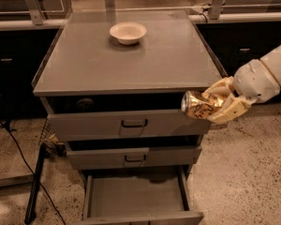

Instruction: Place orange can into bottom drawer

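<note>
My gripper (215,106) is shut on the orange can (196,106), a shiny orange-gold can held sideways with its silvery end facing left. It hangs in the air in front of the cabinet's right front corner, level with the top drawer front. The bottom drawer (136,196) is pulled out below and to the left, a shallow grey tray with a bare floor. My white arm (264,76) reaches in from the right.
A white bowl (128,32) sits at the back of the grey cabinet top (131,64). Two drawer fronts with black loop handles (134,123) are above the open drawer. A black cable and stand (35,182) are on the floor at left.
</note>
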Action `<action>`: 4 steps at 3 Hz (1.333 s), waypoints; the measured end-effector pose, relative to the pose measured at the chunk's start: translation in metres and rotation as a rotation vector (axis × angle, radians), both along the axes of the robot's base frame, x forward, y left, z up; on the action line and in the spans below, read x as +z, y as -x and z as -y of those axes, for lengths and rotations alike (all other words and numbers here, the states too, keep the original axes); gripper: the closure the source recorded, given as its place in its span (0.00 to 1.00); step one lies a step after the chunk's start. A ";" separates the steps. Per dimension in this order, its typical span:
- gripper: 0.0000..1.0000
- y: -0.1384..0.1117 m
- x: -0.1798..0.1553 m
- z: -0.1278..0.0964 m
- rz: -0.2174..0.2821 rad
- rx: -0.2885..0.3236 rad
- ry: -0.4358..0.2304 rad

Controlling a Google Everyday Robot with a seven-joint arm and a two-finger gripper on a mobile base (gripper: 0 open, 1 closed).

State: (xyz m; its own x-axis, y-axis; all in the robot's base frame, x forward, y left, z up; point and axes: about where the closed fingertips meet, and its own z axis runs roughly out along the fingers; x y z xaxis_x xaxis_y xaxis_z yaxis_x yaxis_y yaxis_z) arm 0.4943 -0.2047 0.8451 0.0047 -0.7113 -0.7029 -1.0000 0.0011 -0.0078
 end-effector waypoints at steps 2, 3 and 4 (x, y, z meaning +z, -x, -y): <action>1.00 0.003 -0.016 -0.003 0.000 0.040 0.015; 1.00 0.017 -0.072 -0.005 0.001 0.073 0.026; 1.00 0.030 -0.121 -0.008 0.010 0.088 0.025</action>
